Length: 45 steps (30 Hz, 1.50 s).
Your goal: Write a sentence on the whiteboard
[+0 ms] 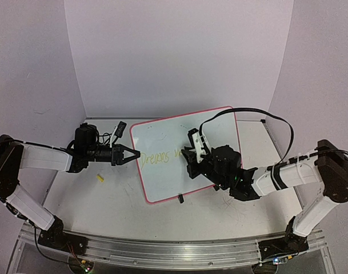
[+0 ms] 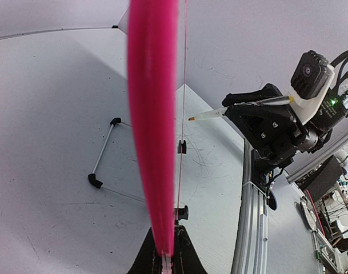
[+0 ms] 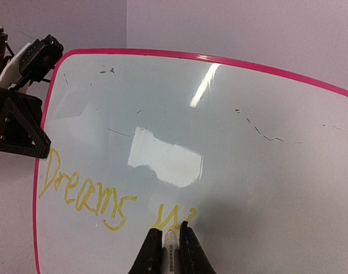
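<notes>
The sentence (image 3: 85, 194) is thin yellow writing on the whiteboard (image 1: 162, 180). It reads "Dreams", and then a new word begins with what looks like a "w". In the top view the words sit near the board's 9 o'clock edge.

The whiteboard is white and shiny with a pink rim. It is in the middle of the worktop (image 1: 105, 211), turned a bit, and a small black leg (image 1: 180, 198) shows at its 6 o'clock edge.

The right hand (image 3: 170, 238) reaches over the board from about 4 o'clock. Its two fingers are pressed tight on a marker (image 3: 171, 246). The marker's tip is right at the board, just under the last yellow letter.

The left hand (image 1: 134, 154) is at the board's 9 o'clock edge. Its fingers are pinched tight on the pink rim, right beside the "D".

A small yellow piece (image 1: 100, 178) lies on the worktop at about 8 o'clock from the board, apart from it. I cannot tell what it is.
</notes>
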Tool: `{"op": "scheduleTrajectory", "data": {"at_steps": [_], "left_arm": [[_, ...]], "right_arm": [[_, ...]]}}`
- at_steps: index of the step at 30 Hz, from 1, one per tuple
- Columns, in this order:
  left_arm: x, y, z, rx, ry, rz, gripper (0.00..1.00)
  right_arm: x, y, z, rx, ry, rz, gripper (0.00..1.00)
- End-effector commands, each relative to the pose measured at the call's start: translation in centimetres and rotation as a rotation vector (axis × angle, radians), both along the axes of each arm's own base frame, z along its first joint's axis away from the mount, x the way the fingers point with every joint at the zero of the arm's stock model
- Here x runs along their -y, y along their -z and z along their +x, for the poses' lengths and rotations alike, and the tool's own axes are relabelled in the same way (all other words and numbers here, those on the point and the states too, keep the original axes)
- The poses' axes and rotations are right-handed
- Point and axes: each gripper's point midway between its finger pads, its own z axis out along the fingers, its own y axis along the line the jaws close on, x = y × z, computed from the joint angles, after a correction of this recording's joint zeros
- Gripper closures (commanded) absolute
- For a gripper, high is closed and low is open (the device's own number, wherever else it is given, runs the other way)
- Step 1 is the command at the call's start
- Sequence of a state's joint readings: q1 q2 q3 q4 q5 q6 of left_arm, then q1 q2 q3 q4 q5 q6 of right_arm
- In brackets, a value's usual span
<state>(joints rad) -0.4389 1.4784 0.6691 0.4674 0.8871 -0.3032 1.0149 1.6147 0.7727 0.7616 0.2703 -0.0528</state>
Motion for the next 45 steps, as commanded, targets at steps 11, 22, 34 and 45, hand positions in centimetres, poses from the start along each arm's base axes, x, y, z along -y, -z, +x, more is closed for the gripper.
{"op": "scheduleTrajectory", "data": {"at_steps": [11, 22, 34, 45], "left_arm": [[0.7, -0.5, 0.2, 0.081, 0.012, 0.022, 1.0], [0.8, -0.1, 0.3, 0.074, 0.015, 0.026, 1.0], [0.7, -0.2, 0.1, 0.079, 0.017, 0.025, 1.0], [0.7, -0.3, 0.0, 0.083, 0.018, 0.025, 1.0]], "right_arm": [[0.5, -2.0, 0.8, 0.026, 0.041, 0.064, 1.0], [0.3, -2.1, 1.2, 0.023, 0.045, 0.076, 1.0], [1.8, -3.4, 1.7, 0.057, 0.112, 0.11, 1.0], [2.1, -2.9, 2.6, 0.047, 0.159, 0.103, 1.0]]}}
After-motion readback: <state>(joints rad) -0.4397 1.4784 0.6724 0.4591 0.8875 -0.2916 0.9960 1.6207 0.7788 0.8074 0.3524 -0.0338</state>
